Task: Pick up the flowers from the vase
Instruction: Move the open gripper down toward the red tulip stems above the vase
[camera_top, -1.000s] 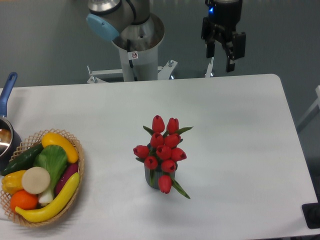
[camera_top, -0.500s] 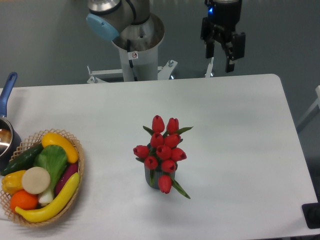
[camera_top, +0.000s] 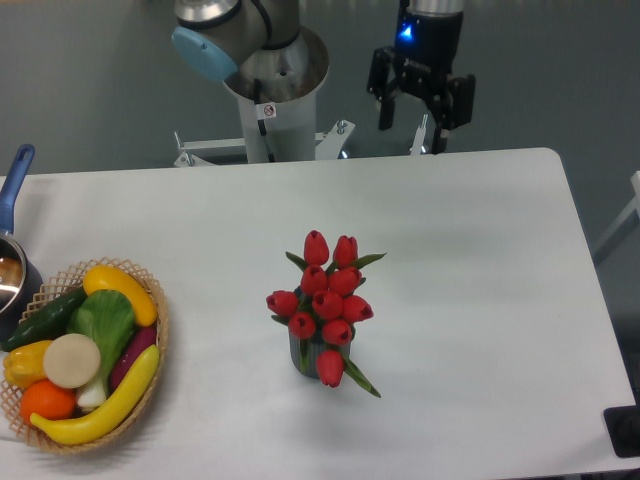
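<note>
Hovering with my gripper (camera_top: 411, 125) open and empty, flowers (camera_top: 324, 300) well below; light, springy stems (probably plastic), grip above the vase (camera_top: 303, 357).

I can read no words or numbers anywhere. The only sign is a small round red-ringed sticker (camera_top: 267, 110) on my grey base column (camera_top: 275, 120), and it is too small to make out what it shows. Nothing on the table (camera_top: 470, 260) carries a label or brand.
</note>
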